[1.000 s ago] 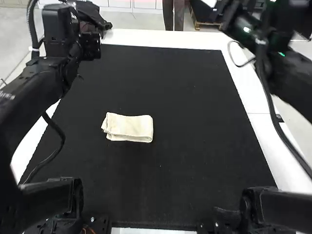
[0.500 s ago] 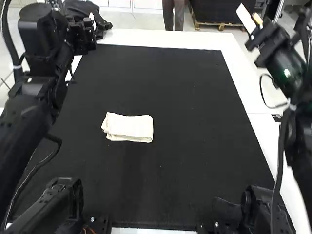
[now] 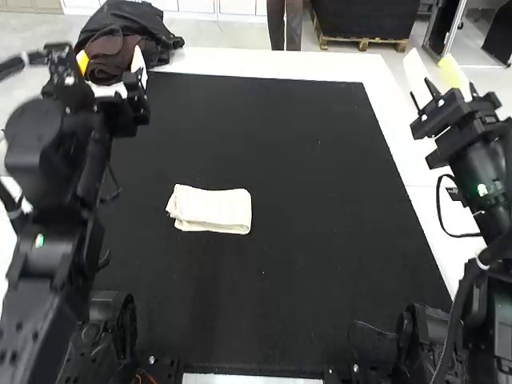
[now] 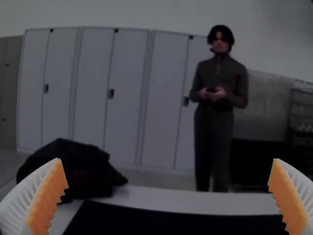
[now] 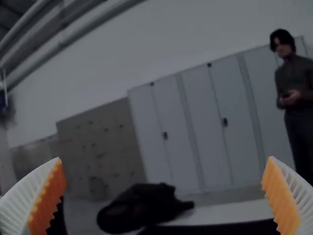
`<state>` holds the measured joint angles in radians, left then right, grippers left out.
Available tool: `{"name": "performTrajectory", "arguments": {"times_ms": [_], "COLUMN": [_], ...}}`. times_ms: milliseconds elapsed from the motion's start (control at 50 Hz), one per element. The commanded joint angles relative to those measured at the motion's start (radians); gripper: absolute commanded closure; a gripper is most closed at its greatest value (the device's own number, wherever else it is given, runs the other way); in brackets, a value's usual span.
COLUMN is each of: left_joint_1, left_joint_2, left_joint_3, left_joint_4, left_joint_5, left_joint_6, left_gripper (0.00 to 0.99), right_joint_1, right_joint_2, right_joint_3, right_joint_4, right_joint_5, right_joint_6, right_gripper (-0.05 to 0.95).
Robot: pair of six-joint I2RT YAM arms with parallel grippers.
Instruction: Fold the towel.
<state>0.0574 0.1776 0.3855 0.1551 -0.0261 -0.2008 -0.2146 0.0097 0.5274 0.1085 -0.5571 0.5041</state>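
Towel (image 3: pixel 210 211), folded into a compact strip, lay on the black mat (image 3: pixel 320 168), slightly left of centre. Left gripper (image 3: pixel 110 61), far left, and right gripper (image 3: pixel 430 58), far right, were released, fingers spread.

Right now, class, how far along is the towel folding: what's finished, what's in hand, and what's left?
The towel already looks folded, a compact strip with layered edges on the black mat. Nothing is in hand: the left gripper and right gripper are open, away from it. Probably no folding remains, perhaps only evening the end nearer the left arm.
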Motion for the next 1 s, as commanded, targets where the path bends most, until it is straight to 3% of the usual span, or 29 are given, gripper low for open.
{"name": "performTrajectory", "arguments": {"times_ms": [0,100,220,380,420,460,500,560,640,740,880,980], "left_joint_1": [-0.002,-0.002,-0.001,-0.004,-0.007,-0.007,-0.007,-0.007,-0.008,-0.007,-0.008,-0.008], "left_joint_2": [-0.124,-0.182,-0.181,-0.181,-0.181,-0.181,-0.181,-0.181,-0.181,-0.181,-0.181,-0.181], "left_joint_3": [-0.027,-0.046,-0.06,-0.145,-0.181,-0.227,-0.261,-0.316,-0.379,-0.382,-0.382,-0.382], "left_joint_4": [0.026,0.04,0.093,0.235,0.288,0.34,0.368,0.396,0.428,0.333,0.199,0.161], "left_joint_5": [0.0,-0.001,-0.003,0.006,0.048,0.094,0.101,0.097,0.049,0.038,0.058,0.061], "left_joint_6": [-0.009,0.024,0.083,0.305,0.344,0.394,0.423,0.439,0.445,0.439,0.42,0.405], "left_gripper": [0.033,0.033,0.033,0.033,0.033,0.033,0.033,0.033,0.033,0.033,0.033,0.033], "right_joint_1": [-0.012,-0.012,-0.012,-0.012,-0.012,-0.012,-0.012,-0.014,-0.014,-0.014,-0.014,-0.009], "right_joint_2": [-0.005,-0.005,-0.005,-0.005,-0.007,-0.007,-0.007,-0.007,-0.005,-0.007,-0.007,-0.007], "right_joint_3": [0.019,-0.024,-0.07,-0.168,-0.204,-0.259,-0.302,-0.36,-0.418,-0.472,-0.526,-0.526], "right_joint_4": [-0.033,-0.049,-0.059,-0.047,-0.024,0.059,0.146,0.215,0.27,0.318,0.318,0.177], "right_joint_5": [0.279,0.456,0.513,0.534,0.612,0.737,0.77,0.787,0.824,0.829,0.826,0.798], "right_joint_6": [-0.18,-0.32,-0.432,-0.509,-0.53,-0.565,-0.582,-0.664,-0.682,-0.668,-0.527,-0.453], "right_gripper": [-0.02,-0.02,-0.02,-0.02,-0.02,-0.02,-0.02,-0.02,-0.02,-0.02,-0.02,-0.02]}}
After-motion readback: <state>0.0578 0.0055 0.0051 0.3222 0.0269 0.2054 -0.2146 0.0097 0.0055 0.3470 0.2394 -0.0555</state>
